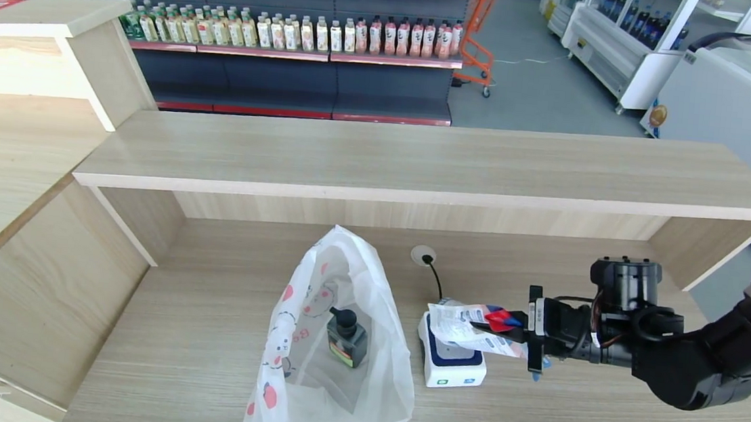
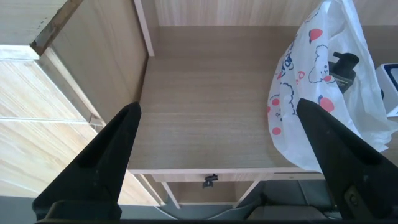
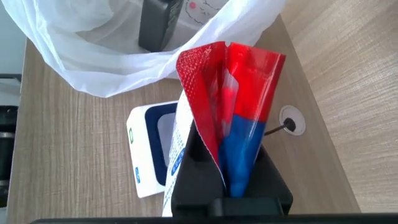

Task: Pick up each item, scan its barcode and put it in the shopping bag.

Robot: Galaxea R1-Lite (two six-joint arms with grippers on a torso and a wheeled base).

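**Packet presented to the scanner**

The right gripper (image 1: 507,326) is clamped on one end of a crinkled red, blue and white plastic packet (image 1: 467,325), seen close in the right wrist view between the jaws (image 3: 230,93). The packet juts sideways from the gripper and hangs directly above the white box-shaped scanner with a dark blue window (image 1: 450,364), its printed white face turned up, away from that window. Holding it by the end leaves the printed face uncovered. Judged from this, the scanning step is in hand and bagging remains.

Just left of the scanner stands the translucent white shopping bag with red cartoon prints (image 1: 294,367), mouth open toward the scanner. A dark pump-top bottle (image 1: 345,339) already stands upright inside it. Behind the scanner, its black cable runs to a round port (image 1: 423,254) in the pale wooden counter (image 1: 569,411).

The left gripper (image 2: 219,106) hangs with fingers spread wide and nothing between them, well left of the scanner, beyond the bag.
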